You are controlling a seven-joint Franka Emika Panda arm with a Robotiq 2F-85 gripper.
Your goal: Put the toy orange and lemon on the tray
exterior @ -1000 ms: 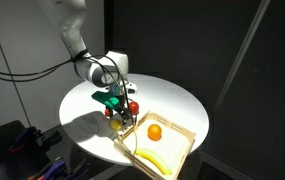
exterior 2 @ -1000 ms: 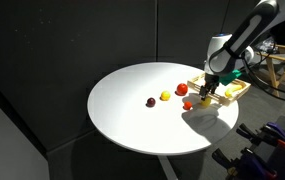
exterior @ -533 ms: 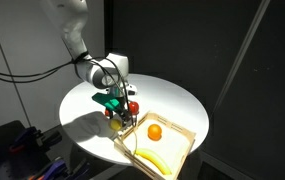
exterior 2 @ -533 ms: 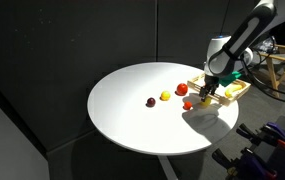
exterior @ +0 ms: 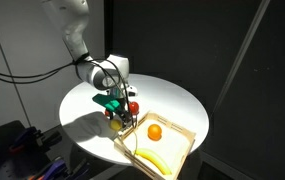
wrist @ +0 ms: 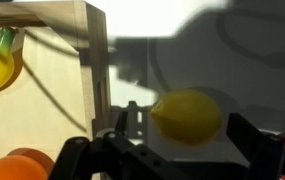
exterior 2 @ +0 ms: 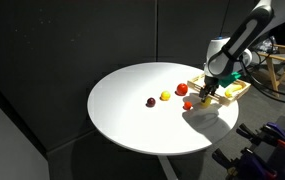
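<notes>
Lemon (wrist: pixel 187 115) sits on the table (exterior: pixel 172 100) between the gripper's (exterior: pixel 116 106) spread fingers (wrist: pixel 128 125), just outside the tray (wrist: pixel 94 60) corner. It looks straddled for a pinch, with no contact visible. Toy orange (wrist: pixel 22 165) lies inside the tray beyond one finger, so the lemon looks like the remaining pick.

Dark room, spotlit white table (exterior: pixel 177 100); hard shadows; wrist view soft-focus.

Probably a lab: black curtains (exterior: pixel 232 60)

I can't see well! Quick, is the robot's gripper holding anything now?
Gripper: jaws open, either side of the small pale yellow toy lemon, holding nothing.
</notes>
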